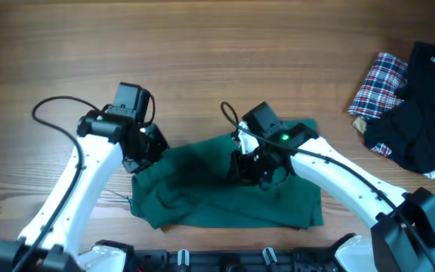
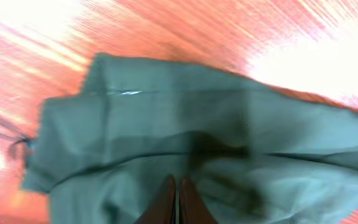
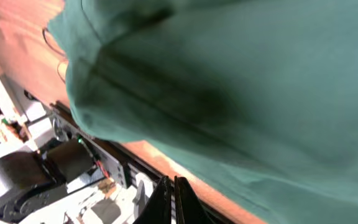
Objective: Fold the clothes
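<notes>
Fingers on the left gripper (image 2: 176,204) are pressed together, tips over the green garment (image 1: 225,189), with no cloth visible between them. From overhead that gripper sits at the garment's left edge. Right gripper (image 3: 169,199) has its fingers pressed together too, nothing visibly pinched. Overhead it's low over the middle of the garment, slightly right of centre; can't tell if either is touching the cloth.

Garment lies roughly flat as a wide, rumpled rectangle near the front edge of the table (image 1: 217,45). Its long axis runs left-right, with the right end a bit farther from the front edge than the left. A soft crease follows the long axis through the middle. Can't tell which end is top or bottom. A thin loose thread (image 2: 17,144) trails off its left edge.

Table is wood, grain running left-right, with bright glare patches in the left wrist view. A plaid cloth (image 1: 376,83) and a black garment (image 1: 425,106) are piled together at the far right, well apart from the green one. Past the front edge there's a black rail (image 3: 107,163) with cabling, then blurred clutter beyond.
</notes>
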`<move>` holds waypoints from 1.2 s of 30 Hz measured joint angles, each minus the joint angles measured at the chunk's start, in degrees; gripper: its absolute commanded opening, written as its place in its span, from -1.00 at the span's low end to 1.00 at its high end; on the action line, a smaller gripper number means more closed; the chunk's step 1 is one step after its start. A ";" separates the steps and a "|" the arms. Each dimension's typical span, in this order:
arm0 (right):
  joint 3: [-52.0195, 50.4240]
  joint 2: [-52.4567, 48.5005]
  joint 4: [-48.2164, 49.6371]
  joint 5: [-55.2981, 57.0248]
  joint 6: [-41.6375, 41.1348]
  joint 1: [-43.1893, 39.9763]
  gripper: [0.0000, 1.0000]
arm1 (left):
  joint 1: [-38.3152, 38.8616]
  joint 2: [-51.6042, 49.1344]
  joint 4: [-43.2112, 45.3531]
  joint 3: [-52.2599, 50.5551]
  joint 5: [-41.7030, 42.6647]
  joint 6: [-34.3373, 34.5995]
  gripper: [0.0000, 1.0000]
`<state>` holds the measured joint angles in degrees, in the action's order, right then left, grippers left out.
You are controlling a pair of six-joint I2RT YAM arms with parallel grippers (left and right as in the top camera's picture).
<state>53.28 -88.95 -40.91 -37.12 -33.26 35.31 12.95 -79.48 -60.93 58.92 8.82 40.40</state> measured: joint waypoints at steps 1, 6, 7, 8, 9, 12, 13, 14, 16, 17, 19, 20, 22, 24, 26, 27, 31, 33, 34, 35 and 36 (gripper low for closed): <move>0.00 0.00 0.37 -0.15 -0.48 0.35 -0.91 | 0.15 -2.45 2.05 -0.02 1.95 0.00 -0.92; 0.00 0.00 0.90 1.70 -2.67 0.76 -0.91 | 4.55 -11.85 10.12 -0.02 7.50 0.02 -0.92; 0.00 0.00 0.96 2.69 -2.95 0.76 -0.91 | 5.53 -13.35 10.62 -0.02 8.33 0.04 -0.92; 0.00 0.00 0.96 3.61 -3.19 0.66 -0.91 | 6.67 -14.78 10.78 -0.02 9.46 0.04 -0.92; 0.00 0.00 0.96 4.37 -3.39 0.33 -0.91 | 7.65 -16.11 10.43 -0.02 10.69 0.07 -0.92; 0.00 0.00 0.98 6.40 -3.63 -1.66 -0.91 | 9.97 -17.66 6.36 -0.02 12.96 0.24 -0.92; 0.00 0.00 0.96 6.78 -3.63 -2.58 -0.92 | 10.49 -17.66 5.33 -0.02 13.35 0.26 -0.92; 0.00 0.00 1.01 7.13 -3.61 -3.58 -0.91 | 11.06 -17.66 3.98 -0.02 13.64 0.26 -0.92; 0.00 0.00 1.03 7.63 -3.52 -6.21 -0.91 | 12.52 -17.68 1.62 -0.02 13.84 0.26 -0.92; 0.00 0.00 1.03 7.85 -3.32 -7.23 -0.92 | 12.98 -17.68 1.33 -0.02 13.81 0.28 -0.92; 0.00 0.00 1.01 8.13 -2.56 -9.33 -0.91 | 14.84 -17.68 0.46 -0.09 13.79 0.26 -0.92; 0.00 -0.02 0.98 8.28 -2.47 -9.92 -0.91 | 15.89 -17.68 0.48 -0.35 13.81 0.26 -0.92; 0.00 0.00 0.96 8.41 -2.16 -10.54 -0.91 | 17.18 -17.68 0.55 -1.66 13.84 0.42 -0.92; 0.00 -0.02 0.96 8.50 -1.51 -10.78 -0.91 | 18.51 -17.70 0.90 -5.38 13.84 0.92 -0.92; 0.00 -0.02 0.94 8.66 -1.20 -10.78 -0.91 | 18.91 -17.70 2.25 -9.01 14.12 1.11 -0.92; 0.00 -0.02 0.96 8.70 -1.16 -10.78 -0.91 | 18.91 -17.70 2.91 -10.93 14.25 1.16 -0.92; 0.00 -0.02 0.96 8.72 -1.16 -10.78 -0.92 | 18.93 -17.70 1.57 -14.99 14.27 1.29 -0.92; 0.00 -0.02 0.96 8.72 -1.16 -10.78 -0.91 | 18.93 -17.22 1.07 -15.13 14.32 1.29 -0.92; 0.00 -0.02 0.94 8.68 -0.96 -10.78 -0.91 | 18.93 -16.31 0.96 -15.17 14.34 1.29 -0.92; 0.00 -0.02 0.96 8.59 -0.94 -10.78 -0.92 | 18.93 -14.64 0.85 -15.21 14.32 1.31 -0.92; 0.00 -0.02 0.92 8.00 -0.94 -10.78 -0.92 | 18.93 -11.76 0.79 -15.23 14.21 1.31 -0.92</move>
<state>53.28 -88.97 -39.99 -29.12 -34.20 24.53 31.88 -91.24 -60.14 43.68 23.03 41.71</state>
